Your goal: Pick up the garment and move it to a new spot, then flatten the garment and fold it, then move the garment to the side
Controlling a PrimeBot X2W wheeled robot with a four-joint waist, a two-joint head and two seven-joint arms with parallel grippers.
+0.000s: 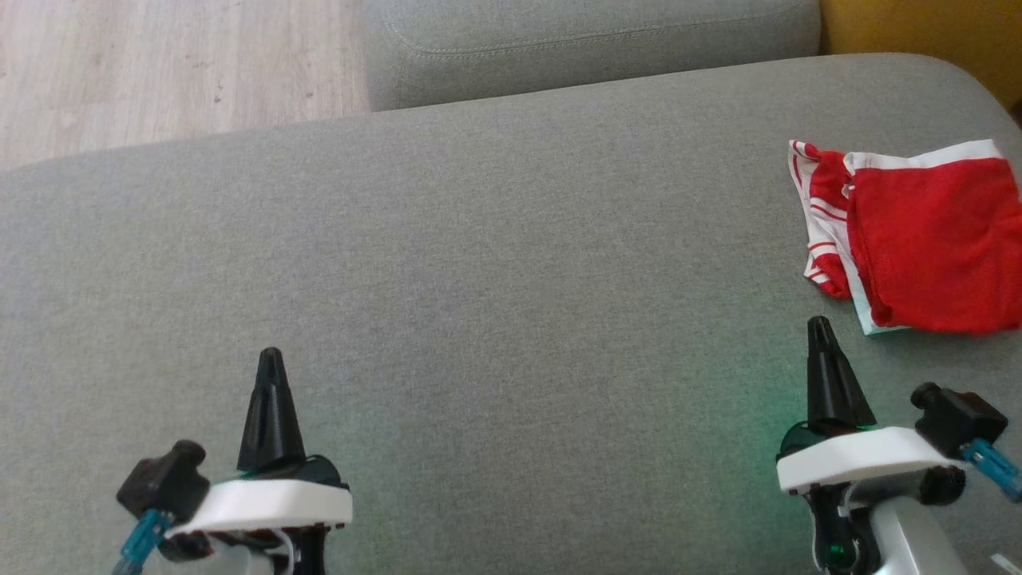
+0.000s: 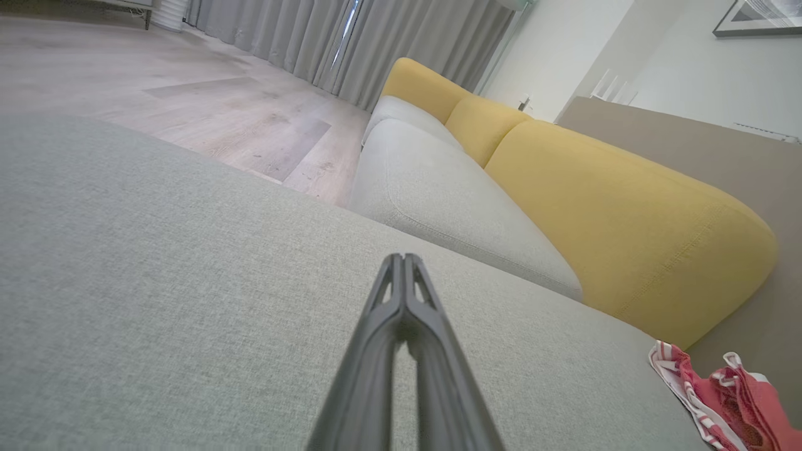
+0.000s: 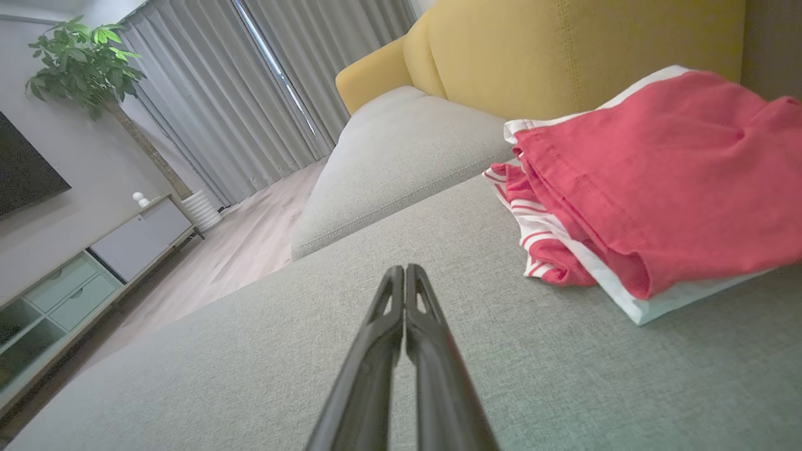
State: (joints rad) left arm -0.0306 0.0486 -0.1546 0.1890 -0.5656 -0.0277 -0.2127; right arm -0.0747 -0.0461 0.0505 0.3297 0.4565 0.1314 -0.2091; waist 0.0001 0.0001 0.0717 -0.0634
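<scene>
Lying on grey cushion: red garment, near right pincer.

No readable text, labels, brands, numbers or signs anywhere in these views

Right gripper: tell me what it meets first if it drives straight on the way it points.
Probably the grey seat cushion ahead of the right gripper; the red garment lies just right of that line, though depth is unclear.
</scene>
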